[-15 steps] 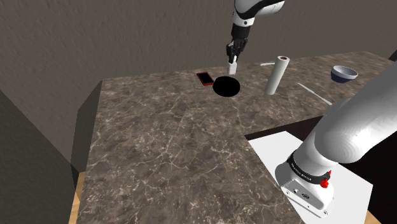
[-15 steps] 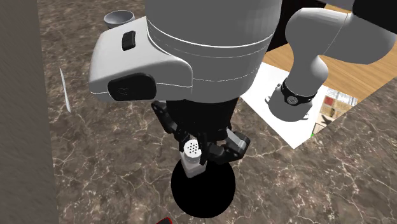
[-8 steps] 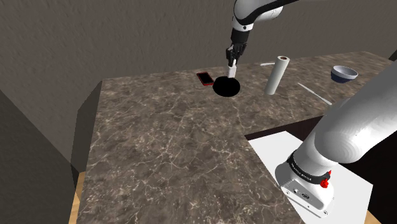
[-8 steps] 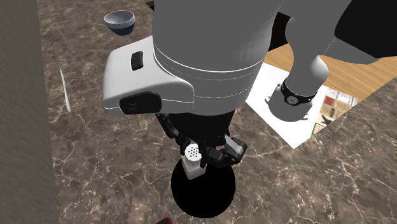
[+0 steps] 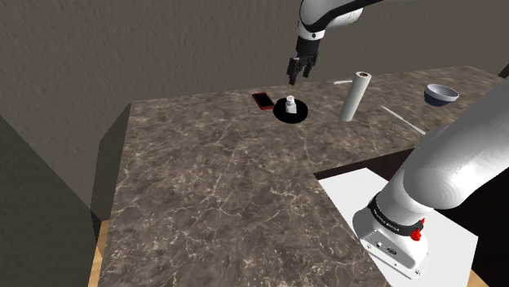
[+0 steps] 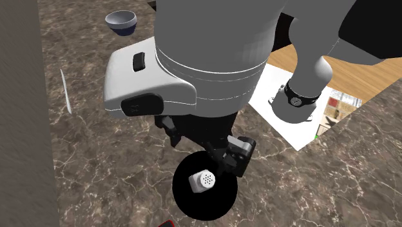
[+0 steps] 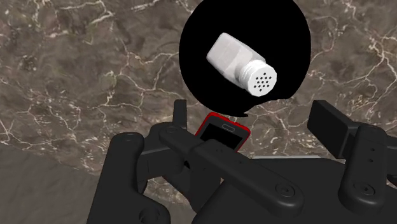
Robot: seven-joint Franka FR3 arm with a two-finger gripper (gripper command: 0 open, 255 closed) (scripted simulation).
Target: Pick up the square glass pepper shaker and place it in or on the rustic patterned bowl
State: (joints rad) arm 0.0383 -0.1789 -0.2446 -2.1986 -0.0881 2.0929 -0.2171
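A small white square pepper shaker with a perforated cap stands in the bowl, which is drawn as a plain black disc on the marbled counter. My black gripper hangs open just above it, fingers apart and touching nothing. From the second exterior view, the shaker rests cap up on the black bowl, below the gripper. The wrist view looks past the spread fingers of the gripper to the shaker inside the bowl.
A red phone lies beside the bowl. A white paper roll stands towards the shoulder view's right, then a thin white utensil and a blue-and-white bowl. A wall backs the counter.
The gripper carried the shaker down over the black bowl, then opened. The shaker now rests in the bowl and the fingers stand apart above it.
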